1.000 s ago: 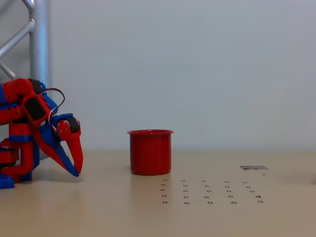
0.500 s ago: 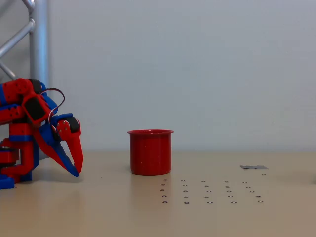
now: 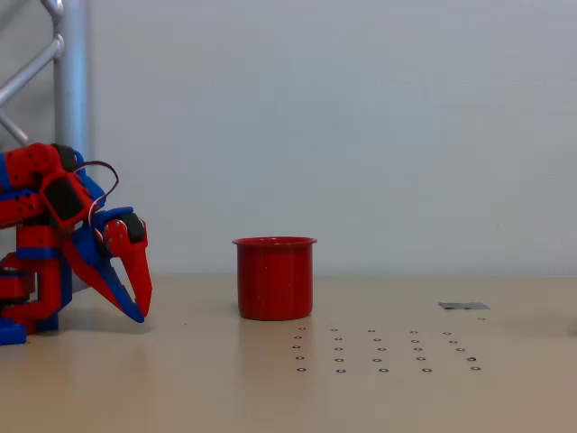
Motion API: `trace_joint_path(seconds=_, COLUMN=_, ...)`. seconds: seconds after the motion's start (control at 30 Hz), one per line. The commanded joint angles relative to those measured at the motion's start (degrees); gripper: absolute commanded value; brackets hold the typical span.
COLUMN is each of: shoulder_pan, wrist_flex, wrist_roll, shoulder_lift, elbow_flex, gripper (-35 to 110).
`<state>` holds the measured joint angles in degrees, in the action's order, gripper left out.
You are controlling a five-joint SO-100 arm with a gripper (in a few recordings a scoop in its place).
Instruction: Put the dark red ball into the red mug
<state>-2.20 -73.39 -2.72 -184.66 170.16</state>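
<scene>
The red mug [image 3: 275, 278] stands upright on the tan table, a bright red cup with a flared rim and no handle showing. My red-and-blue gripper [image 3: 141, 311] hangs at the far left, tips pointing down just above the table, well to the left of the mug. Its red and blue fingers lie together with nothing between them. The dark red ball is out of view; the inside of the mug is hidden from this low side angle.
A metal frame post [image 3: 70, 90] rises behind the arm at the left. Rows of small holes [image 3: 383, 352] dot the table in front and right of the mug. A small flat grey piece [image 3: 463, 306] lies at the right.
</scene>
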Motion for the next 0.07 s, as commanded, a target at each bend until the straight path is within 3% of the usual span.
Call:
trace_joint_path(seconds=0.0, shoulder_pan=0.2, wrist_flex=1.1, wrist_roll=1.1, shoulder_lift=-4.2, elbow_flex=1.0, gripper=-2)
trace_joint_path(seconds=0.03, shoulder_pan=0.4, wrist_flex=1.1, wrist_roll=1.3, shoulder_lift=-4.2, elbow_flex=1.0, gripper=-2)
